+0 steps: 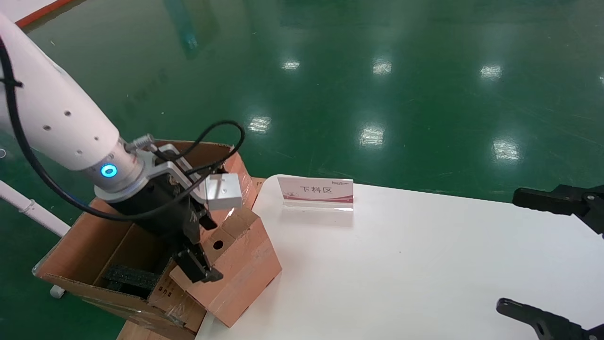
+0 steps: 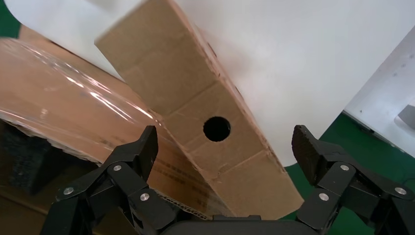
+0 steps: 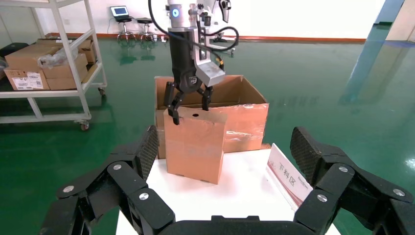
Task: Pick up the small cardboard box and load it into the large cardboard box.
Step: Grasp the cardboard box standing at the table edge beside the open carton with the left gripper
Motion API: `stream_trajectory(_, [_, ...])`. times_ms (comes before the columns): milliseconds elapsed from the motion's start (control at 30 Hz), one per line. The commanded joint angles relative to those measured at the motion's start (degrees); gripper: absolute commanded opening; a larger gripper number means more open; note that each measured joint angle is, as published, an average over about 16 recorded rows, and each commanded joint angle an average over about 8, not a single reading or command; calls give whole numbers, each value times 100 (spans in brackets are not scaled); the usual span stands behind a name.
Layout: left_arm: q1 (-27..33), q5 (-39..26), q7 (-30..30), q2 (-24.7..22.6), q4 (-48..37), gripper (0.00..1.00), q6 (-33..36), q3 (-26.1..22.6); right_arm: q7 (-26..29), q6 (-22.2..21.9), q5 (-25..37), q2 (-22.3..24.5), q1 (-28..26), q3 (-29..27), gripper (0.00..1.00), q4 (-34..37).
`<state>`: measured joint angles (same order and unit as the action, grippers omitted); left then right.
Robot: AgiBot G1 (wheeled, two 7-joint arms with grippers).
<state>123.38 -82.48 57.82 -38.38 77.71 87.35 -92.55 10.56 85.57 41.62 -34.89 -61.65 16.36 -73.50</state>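
The small cardboard box (image 1: 238,267) stands on end at the left edge of the white table (image 1: 401,264), its round hole facing up, leaning against the large cardboard box (image 1: 85,245). My left gripper (image 1: 207,248) is open and straddles the small box's top end, one finger on each side, not closed on it. The left wrist view shows the small box (image 2: 195,88) between the wide-apart fingers (image 2: 142,147). The right wrist view shows the small box (image 3: 193,147), the left gripper (image 3: 190,105) and the large box (image 3: 244,117). My right gripper (image 1: 528,255) is open and empty at the table's right.
Black foam (image 1: 127,276) lies inside the large box, whose glossy taped flap (image 2: 58,103) is beside the small box. A red-and-white sign (image 1: 316,192) stands near the table's far edge. A white shelf with cartons (image 3: 49,63) stands on the green floor behind.
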Motion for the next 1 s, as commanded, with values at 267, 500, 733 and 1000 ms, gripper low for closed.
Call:
stream_trajectory(267, [-98, 30, 4, -19, 8, 100, -134, -153, -1, -2, -2, 2, 0, 2, 100, 1])
stream_trajectory(500, [-108, 41, -11, -7, 7, 59, -162, -168, -2, -3, -3, 2, 1, 2, 81, 2])
stream_trajectory(733, [-108, 41, -5, -11, 7, 0, -152, -152, -2, -3, -4, 2, 0, 3, 0, 2])
stream_trajectory(1000, [-108, 40, 0, -14, 7, 0, -139, -140, -2, -3, -4, 2, 0, 3, 0, 2])
